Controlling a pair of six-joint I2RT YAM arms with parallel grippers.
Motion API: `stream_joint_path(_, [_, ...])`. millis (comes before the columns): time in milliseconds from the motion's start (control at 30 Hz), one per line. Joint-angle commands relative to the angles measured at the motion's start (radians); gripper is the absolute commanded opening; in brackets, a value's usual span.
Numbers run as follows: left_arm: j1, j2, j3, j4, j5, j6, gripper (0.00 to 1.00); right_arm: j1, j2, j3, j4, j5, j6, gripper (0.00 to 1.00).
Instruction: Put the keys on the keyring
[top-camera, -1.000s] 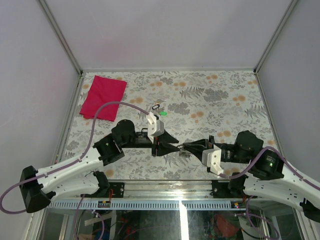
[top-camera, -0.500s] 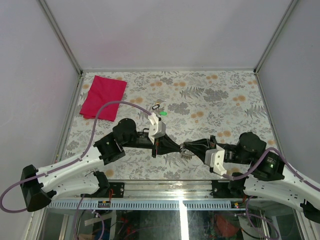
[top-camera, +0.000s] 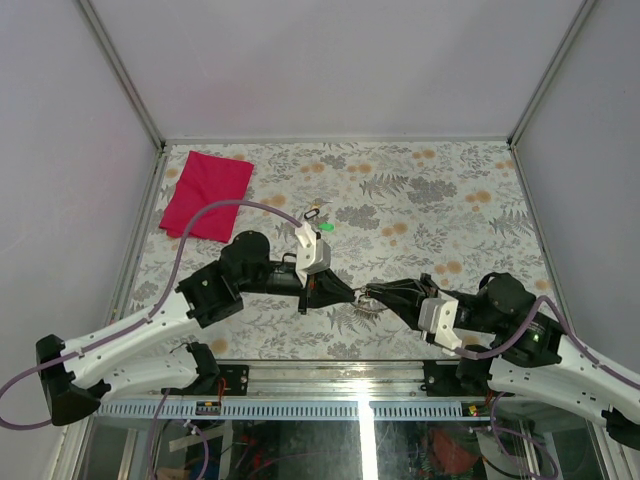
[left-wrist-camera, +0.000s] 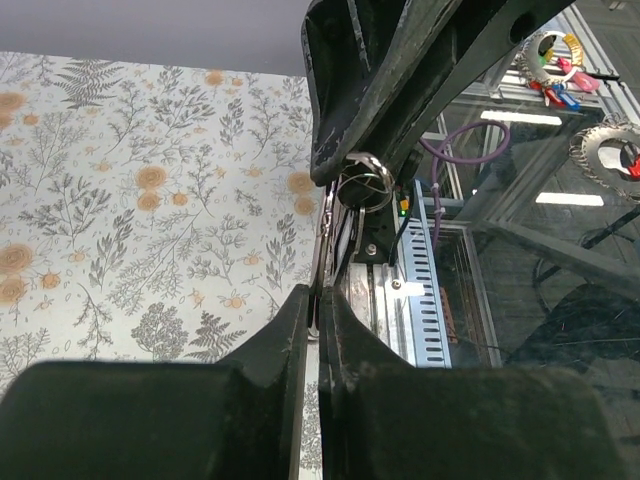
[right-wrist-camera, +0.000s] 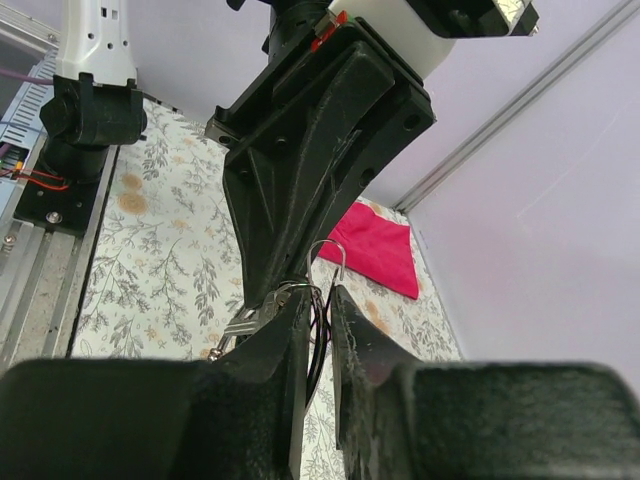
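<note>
Meeting above the near-middle of the tabletop (top-camera: 450, 190), the left gripper (top-camera: 350, 292) and right gripper (top-camera: 378, 293) face tip to tip with the keyring (left-wrist-camera: 327, 235) between them. The left fingers are pressed together on its thin wire. The right fingers pinch the ring too, with its smaller loops beside them. One key (top-camera: 313, 212) lies well apart, toward the far side, beside a green piece (top-camera: 325, 227).

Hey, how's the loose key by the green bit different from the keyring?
The key lies loose on the table, untouched; the keyring is pinched between the left hand and right hand. The key has a black loop head; the keyring is silver wire. Both are small and thin.
</note>
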Motion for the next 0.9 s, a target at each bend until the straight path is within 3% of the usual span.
stream_joint_path(0, [0.003, -0.026, 0.066, -0.029, -0.04, 0.035, 0.0, 0.007, -0.025, -0.016, 0.084, 0.017, 0.052, 0.19])
stream_joint_path(400, [0.003, -0.016, 0.134, -0.148, -0.077, 0.083, 0.0, 0.007, -0.119, -0.051, 0.061, 0.076, 0.085, 0.4])
stream_joint_path(867, [0.004, -0.019, 0.179, -0.244, -0.125, 0.119, 0.0, 0.008, -0.237, -0.033, -0.122, 0.196, 0.071, 0.48])
